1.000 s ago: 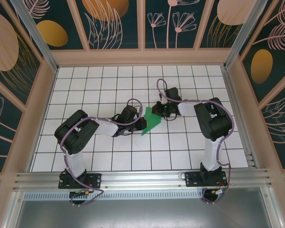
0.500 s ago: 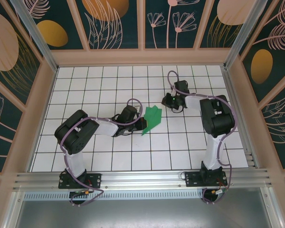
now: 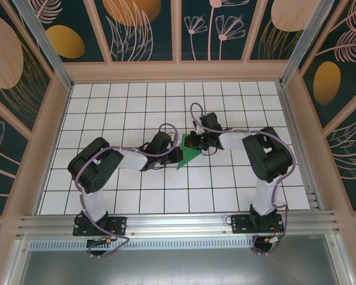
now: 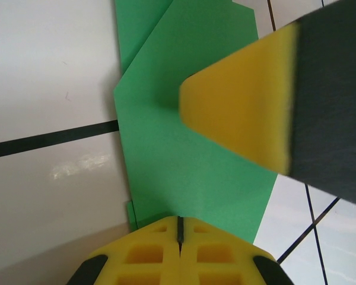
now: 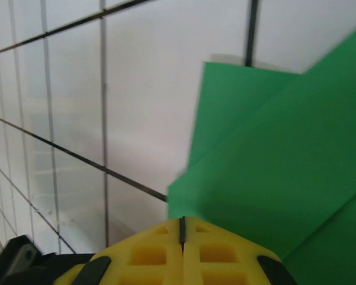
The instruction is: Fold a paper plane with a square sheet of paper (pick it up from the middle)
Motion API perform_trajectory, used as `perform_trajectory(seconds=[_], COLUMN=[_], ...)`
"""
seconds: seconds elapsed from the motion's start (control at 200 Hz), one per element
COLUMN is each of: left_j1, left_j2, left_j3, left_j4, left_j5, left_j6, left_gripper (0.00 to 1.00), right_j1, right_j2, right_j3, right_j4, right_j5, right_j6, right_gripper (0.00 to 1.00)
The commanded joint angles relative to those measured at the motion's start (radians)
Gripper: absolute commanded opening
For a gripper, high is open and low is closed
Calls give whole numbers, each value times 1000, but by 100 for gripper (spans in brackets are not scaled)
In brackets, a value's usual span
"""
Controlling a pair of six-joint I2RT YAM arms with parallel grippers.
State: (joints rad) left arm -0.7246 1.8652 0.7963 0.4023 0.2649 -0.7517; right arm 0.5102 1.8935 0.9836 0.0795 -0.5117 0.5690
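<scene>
Green sheet of paper (image 3: 188, 152), folded to a wedge, mid-table on the grid table (image 3: 136, 196) between both claws. Left gripper (image 4: 179, 224) clenched over its near edge (pinching or just pressing: cannot tell). Right gripper (image 5: 182, 224) clenched too, at another edge; wedge cropped by both wrist views.

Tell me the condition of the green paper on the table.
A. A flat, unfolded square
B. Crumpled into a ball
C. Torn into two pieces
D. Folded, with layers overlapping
D: in both wrist views the square sheet of paper shows straight-edged flaps lying one over another, with no crumpling and no tear.
</scene>
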Motion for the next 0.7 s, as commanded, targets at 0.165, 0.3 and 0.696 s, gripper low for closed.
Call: perform_trajectory(seconds=[0.165, 0.3, 0.696], left_j1=[4, 4, -30], left_j2=[-92, -190, -158], left_j3=[-14, -29, -35], left_j4=[-130, -110, -21], left_j5=[10, -20, 95], left_j6=[-18, -100, -247], left_gripper=[3, 18, 27], right_j1=[-17, -27, -28], right_j2=[47, 61, 75], right_j3=[-43, -57, -68], right_j4=[-8, -9, -4], right_j5=[27, 53, 66], right_j6=[29, 52, 88], right_gripper=[5, 5, 5])
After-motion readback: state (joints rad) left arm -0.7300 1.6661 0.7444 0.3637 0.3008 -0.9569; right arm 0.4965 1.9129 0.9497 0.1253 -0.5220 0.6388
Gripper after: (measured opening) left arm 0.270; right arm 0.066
